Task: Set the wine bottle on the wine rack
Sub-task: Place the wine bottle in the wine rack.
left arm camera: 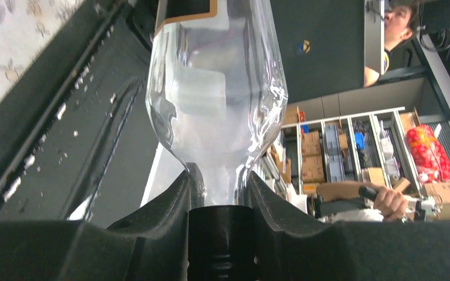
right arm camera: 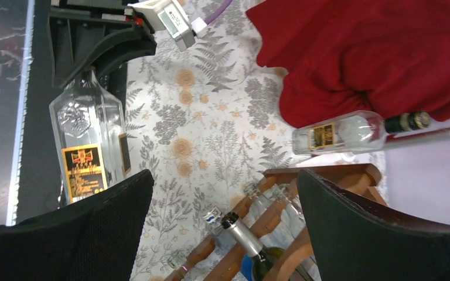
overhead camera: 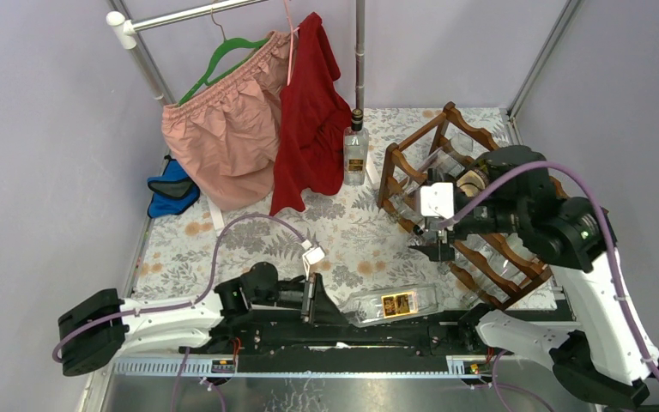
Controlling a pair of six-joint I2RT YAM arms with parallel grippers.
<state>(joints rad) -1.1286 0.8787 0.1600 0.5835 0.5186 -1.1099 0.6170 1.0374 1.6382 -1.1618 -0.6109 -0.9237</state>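
The left pincer (overhead camera: 324, 302) is closed narrowly on the neck of the wine bottle (overhead camera: 392, 303), a clear one with a black-and-gold label. The bottle lies on its side along the near edge of the counter (overhead camera: 343, 232), over the black base rail, with its base pointing towards the right arm. Whether it rests on the rail or hangs just above it cannot be told. The wine rack (overhead camera: 392, 176) stands close to it at the far right of the counter, with a foil-necked bottle (right arm camera: 243, 237) lying in one tier. The right pincer (overhead camera: 433, 249) hovers beside the rack's front, spread wide and holding nothing. A second clear bottle (overhead camera: 355, 154) stands upright by a hanging red garment (overhead camera: 309, 129).
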